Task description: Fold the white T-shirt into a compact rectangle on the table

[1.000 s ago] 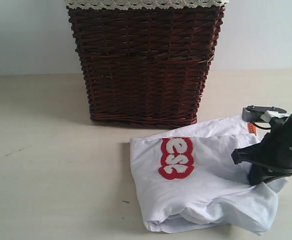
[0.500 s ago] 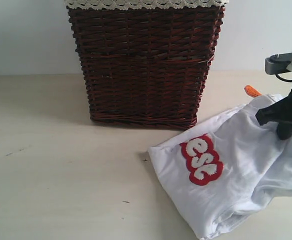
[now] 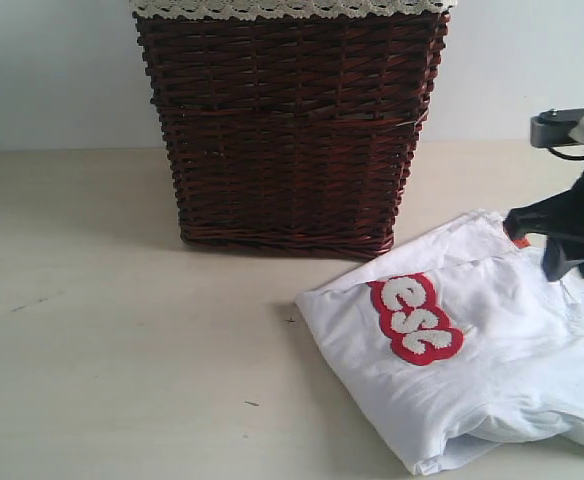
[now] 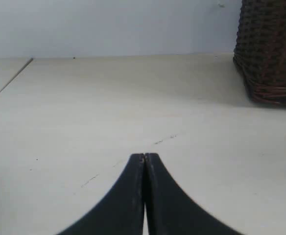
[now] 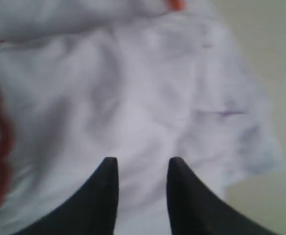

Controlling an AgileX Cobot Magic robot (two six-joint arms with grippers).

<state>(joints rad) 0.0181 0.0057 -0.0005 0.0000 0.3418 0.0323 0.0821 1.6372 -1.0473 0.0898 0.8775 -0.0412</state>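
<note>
The white T-shirt (image 3: pixel 492 350) lies crumpled on the table (image 3: pixel 122 330) at the right, its red letter patch (image 3: pixel 414 318) facing up and an orange tag (image 3: pixel 518 241) showing at the collar. My right gripper (image 3: pixel 569 262) hangs just above the shirt's far right part. In the right wrist view its fingers (image 5: pixel 141 162) stand apart, with nothing between them and the white cloth (image 5: pixel 133 98) below. My left gripper (image 4: pixel 145 156) is shut and empty over bare tabletop (image 4: pixel 84 122), away from the shirt.
A dark brown wicker basket (image 3: pixel 287 130) with a lace-edged liner stands at the back middle, just behind the shirt; its corner (image 4: pixel 270 54) shows in the left wrist view. A pale wall runs behind the table.
My right gripper pulled the shirt to the right and lifted it, then opened. The cloth has dropped flat on the table, the red patch now further right.
</note>
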